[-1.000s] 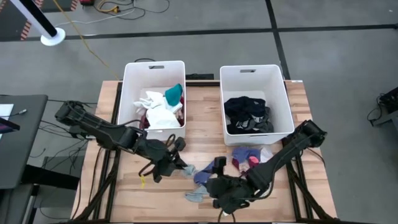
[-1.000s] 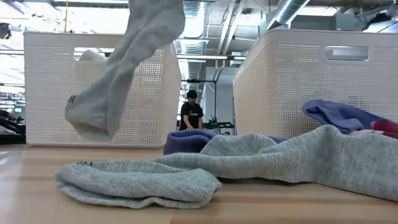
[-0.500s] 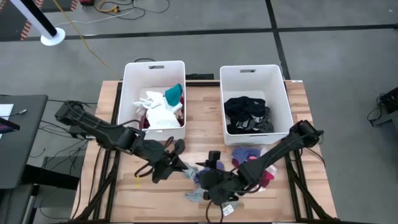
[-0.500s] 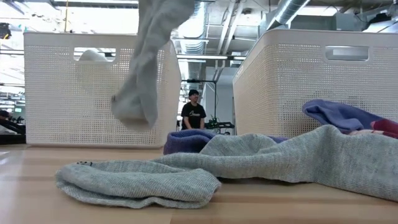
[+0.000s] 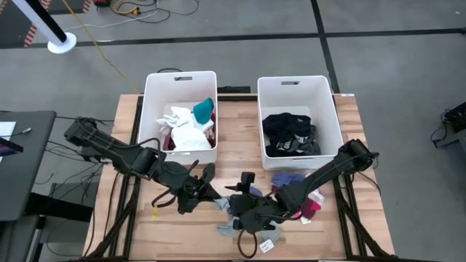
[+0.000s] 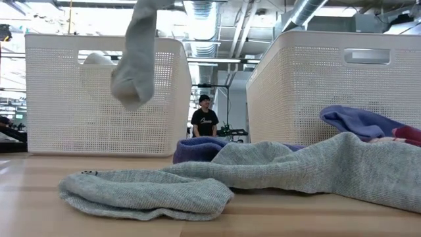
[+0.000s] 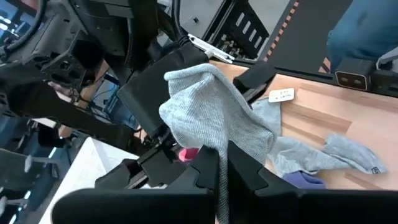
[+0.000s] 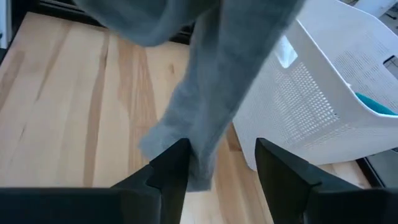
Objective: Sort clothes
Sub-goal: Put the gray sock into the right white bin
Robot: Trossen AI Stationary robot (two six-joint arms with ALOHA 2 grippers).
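Sock (image 7: 214, 115) swings in the pinching left claw (image 7: 219, 163). Right claw (image 8: 214, 163), spread beside it, has moved nearer; handover seems next.

A pale wooden table (image 5: 233, 138) carries two white bins (image 5: 180, 116) side by side along its far edge. Toward the near edge lie loose clothes (image 5: 291, 182): grey socks (image 6: 151, 191), something purple, something pink.
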